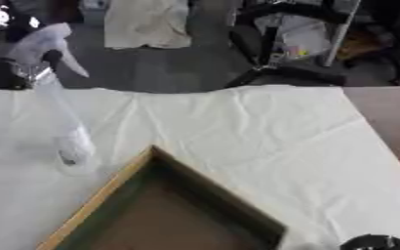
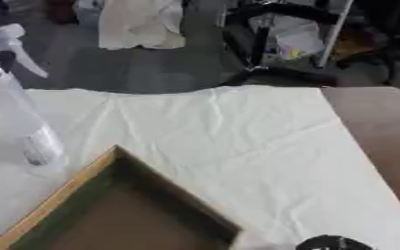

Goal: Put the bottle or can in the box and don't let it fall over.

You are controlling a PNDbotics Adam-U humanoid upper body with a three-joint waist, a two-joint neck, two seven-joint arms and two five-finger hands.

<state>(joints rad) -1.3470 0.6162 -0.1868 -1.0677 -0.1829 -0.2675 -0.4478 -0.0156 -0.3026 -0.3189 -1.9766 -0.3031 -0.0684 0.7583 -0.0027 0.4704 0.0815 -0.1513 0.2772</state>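
Observation:
A clear spray bottle (image 1: 63, 122) with a white trigger head stands at the left of the white cloth, leaning with its top toward the left. My left hand (image 1: 3, 29) comes in from the upper left corner, with a dark finger curled round the bottle's neck under the head. The bottle's base is close to the cloth, just left of the box corner; I cannot tell whether it touches. The box (image 1: 110, 195), with a pale wooden rim, dark green walls and a brown floor, fills the lower middle. A dark part of my right hand (image 1: 376, 242) shows at the bottom right edge.
The white cloth (image 1: 263, 132) covers most of the table. Bare brown tabletop (image 1: 391, 117) runs along the right side. Beyond the far edge are a black chair (image 1: 276, 44) and a pale sheet on the floor.

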